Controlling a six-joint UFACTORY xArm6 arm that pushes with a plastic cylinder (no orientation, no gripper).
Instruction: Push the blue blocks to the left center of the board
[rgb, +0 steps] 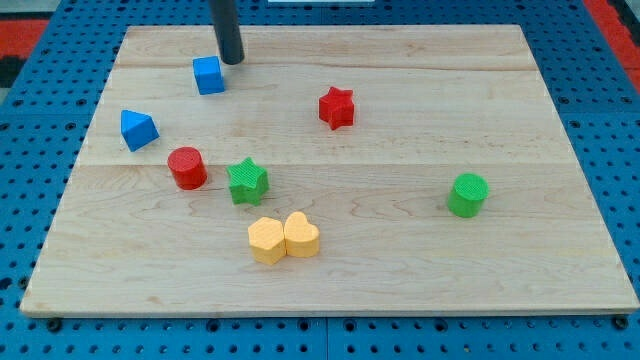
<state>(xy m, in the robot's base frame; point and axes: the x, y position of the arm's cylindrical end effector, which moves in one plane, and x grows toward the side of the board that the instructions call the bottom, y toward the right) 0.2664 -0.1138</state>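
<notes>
— Where are you?
— My tip (232, 60), a bare rod with nothing to clasp, sits just beside the blue cube (209, 75), near the board's (400, 280) top edge. The blue triangular block (138, 129) is already near the left edge.
— Next?
— Likely shove the cube down-left.
</notes>
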